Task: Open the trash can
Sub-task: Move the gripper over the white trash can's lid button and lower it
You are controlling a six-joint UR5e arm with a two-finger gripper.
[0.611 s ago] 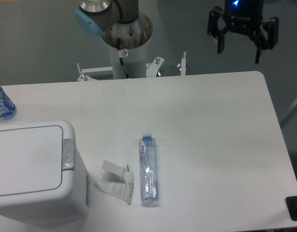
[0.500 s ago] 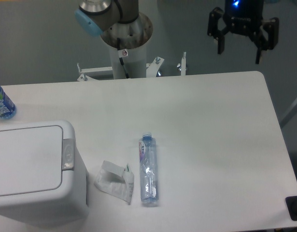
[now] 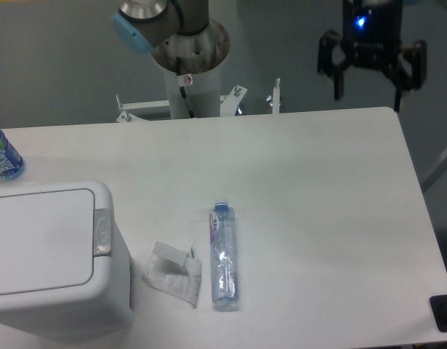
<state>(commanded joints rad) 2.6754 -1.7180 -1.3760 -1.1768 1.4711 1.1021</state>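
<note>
A single fixed camera looks steeply down from above the near edge of the white table (image 3: 317, 182), facing the arm's base pedestal (image 3: 190, 65) at the far edge, far enough back to take in nearly the whole tabletop, cropped at left and bottom.

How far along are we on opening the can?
Nothing is done: the trash can has its lid flat and shut, latch untouched. The gripper hangs open and empty over the table's far right edge. Left: reach the latch and press it.
</note>
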